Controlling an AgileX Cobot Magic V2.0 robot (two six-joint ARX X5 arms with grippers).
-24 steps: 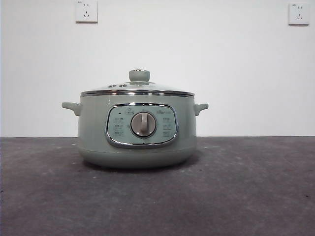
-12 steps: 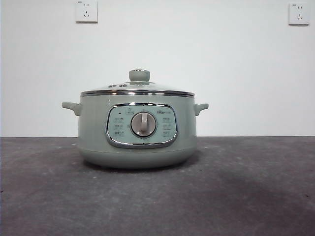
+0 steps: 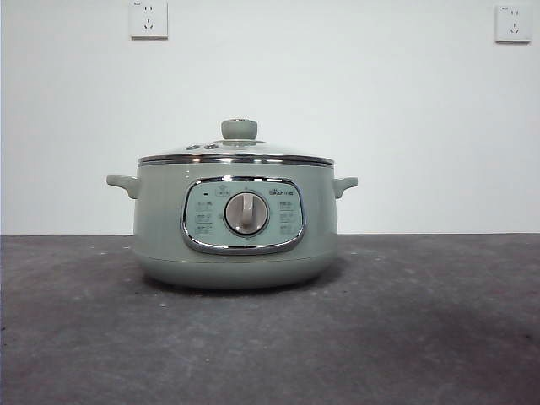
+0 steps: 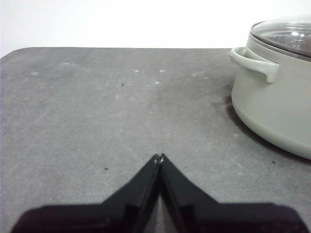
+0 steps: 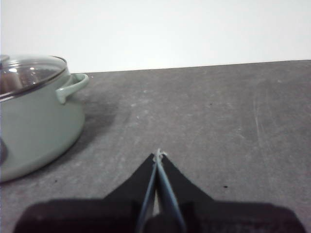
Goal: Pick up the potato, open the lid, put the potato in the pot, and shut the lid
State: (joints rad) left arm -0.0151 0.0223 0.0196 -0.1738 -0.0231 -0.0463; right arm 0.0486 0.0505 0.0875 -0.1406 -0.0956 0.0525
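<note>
The sage-green pot [image 3: 160, 228] stands in the middle of the dark table with its dial facing the front view. The glass lid [image 3: 236, 154] sits closed on it, green knob on top. The pot also shows in the left wrist view [image 4: 272, 107] and in the right wrist view [image 5: 34, 131], with the lid [image 4: 286, 34] [image 5: 29, 73] on it. My left gripper [image 4: 159, 158] is shut and empty above the table beside the pot. My right gripper [image 5: 158, 154] is shut and empty on the pot's other side. The potato is out of view.
The grey table [image 3: 422, 337] runs back to a white wall with two sockets [image 3: 148, 18] high up. Bare table surface [image 4: 97, 107] lies beside the pot on both sides [image 5: 218, 116].
</note>
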